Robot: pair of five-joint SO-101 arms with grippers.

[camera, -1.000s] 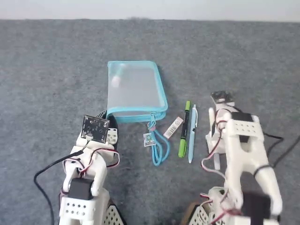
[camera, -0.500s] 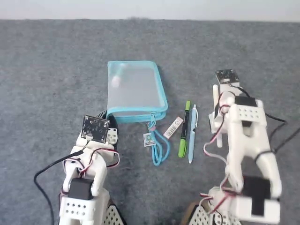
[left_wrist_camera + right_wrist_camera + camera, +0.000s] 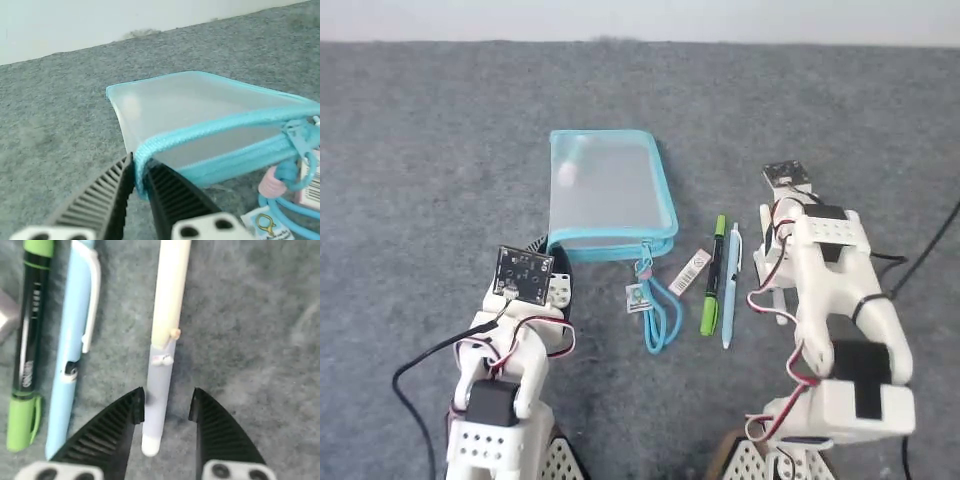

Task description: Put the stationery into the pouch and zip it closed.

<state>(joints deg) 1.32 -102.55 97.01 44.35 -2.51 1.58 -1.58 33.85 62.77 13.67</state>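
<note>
The right gripper (image 3: 165, 400) hangs released, its jaws spread either side of the white pen (image 3: 167, 315) and not yet closed on it. The left gripper (image 3: 139, 170) is clenched on the pouch (image 3: 610, 195) at its 7 o'clock corner. Nothing looks packed: the green pen (image 3: 713, 275) and blue pen (image 3: 730, 285) lie at the pouch's 4 o'clock. Loading and zipping both seem left to do. The right arm stretches toward 12 with its wrist pitched down; the left is held higher.

High camera looks down; left wrist camera closely shares the pouch (image 3: 610, 195).
</note>
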